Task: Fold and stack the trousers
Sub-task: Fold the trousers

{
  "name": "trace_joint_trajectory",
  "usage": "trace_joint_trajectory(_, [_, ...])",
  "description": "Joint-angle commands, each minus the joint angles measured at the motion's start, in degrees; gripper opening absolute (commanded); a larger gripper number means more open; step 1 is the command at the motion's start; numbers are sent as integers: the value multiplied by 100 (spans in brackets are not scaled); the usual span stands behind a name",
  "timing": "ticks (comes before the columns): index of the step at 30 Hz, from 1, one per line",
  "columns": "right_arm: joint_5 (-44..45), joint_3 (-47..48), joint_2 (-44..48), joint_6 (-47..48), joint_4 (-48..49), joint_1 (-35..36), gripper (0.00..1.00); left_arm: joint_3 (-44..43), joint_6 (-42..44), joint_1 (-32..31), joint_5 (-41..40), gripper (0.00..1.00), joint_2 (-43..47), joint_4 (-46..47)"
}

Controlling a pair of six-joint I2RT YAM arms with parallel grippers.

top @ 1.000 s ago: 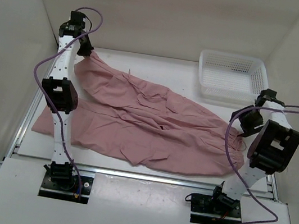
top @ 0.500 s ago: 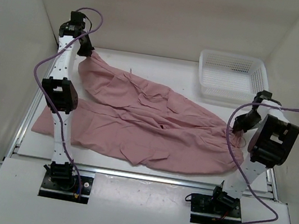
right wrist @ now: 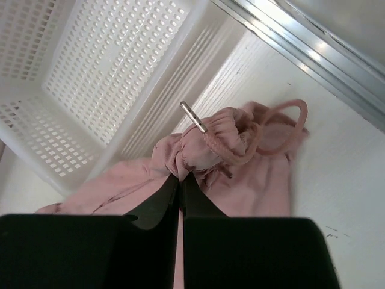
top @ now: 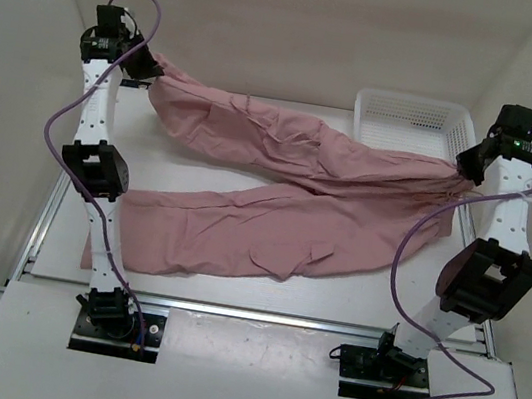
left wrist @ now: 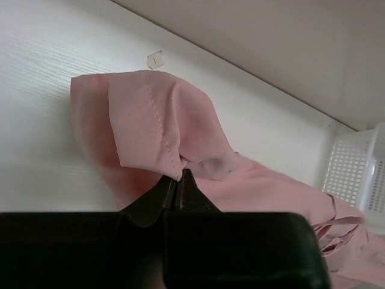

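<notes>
Left gripper (top: 145, 65) first: its jaws are pressed together, pinching a hem corner of the trousers (top: 271, 231). In the left wrist view the gripper (left wrist: 178, 178) bites right at a stitched seam, and the cloth folds over in a soft peak just beyond the tips. Past that fold, a small tag (left wrist: 155, 59) sits on the table (top: 190, 169), well apart from the jaws.

Over to the right gripper (top: 468, 167): jaws clamped tight too, nipping the gathered waist. From the right wrist camera the gripper (right wrist: 180, 180) has the bunched waistband between its tips, and the drawstring (right wrist: 283, 117) loops out just beyond and to one side, with a metal tip (right wrist: 194, 117) sticking up right above the pinch.

The basket (top: 415, 104) stands just beside the right jaws, on their inner side. In the wrist view the basket (right wrist: 108, 66) fills the space past the fingertips, and the waist cloth lies against its near wall.

Between the two pairs of jaws, one trouser leg is pulled out long, running from the left pinch across to the right pinch along the far side of the table. The other leg drops away from the right jaws and lies flat on the table, reaching back toward the left arm's base. The left arm's lower link crosses over that leg's end and hides part of the cuff. A strip of bare table shows between the two legs.
</notes>
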State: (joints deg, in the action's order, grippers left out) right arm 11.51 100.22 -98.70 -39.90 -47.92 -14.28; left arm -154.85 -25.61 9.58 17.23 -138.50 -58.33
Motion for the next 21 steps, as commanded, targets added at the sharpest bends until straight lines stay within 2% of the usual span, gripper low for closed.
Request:
trace_joint_trajectory(1, [299,182,69,351,-59,-31,0,23,-120,227,377,10,323,225])
trace_joint_trajectory(7, [107,182,175,457,-59,-31,0,753,-120,421,263,10,1113,77])
trace_joint_trajectory(12, [54,-152,560,510,-59,-83,0,1499,91,526,-308,10,1921,-442])
trace_joint_trajectory(13, [53,-248,649,510,-59,-83,0,1753,152,527,-387,10,2314,-495])
trace_joint_trajectory(16, [1,-819,1105,510,-59,-294,0,3141,152,527,-817,10,3063,-548])
trace_joint_trajectory(18, [1,-1231,1378,510,1,-512,0,3958,-5,597,-1011,10,3924,-479])
trace_joint_trajectory(19, [1,-1703,1684,457,63,-688,0,4876,-6,597,-1011,10,4536,-408])
trace_joint_trajectory(20, [1,-1952,1826,457,64,-803,0,5329,-93,658,-1099,10,4847,-408])
trace_joint_trajectory(21, [62,-2189,2106,387,133,-926,5,5777,-146,659,-1300,10,5145,-347])
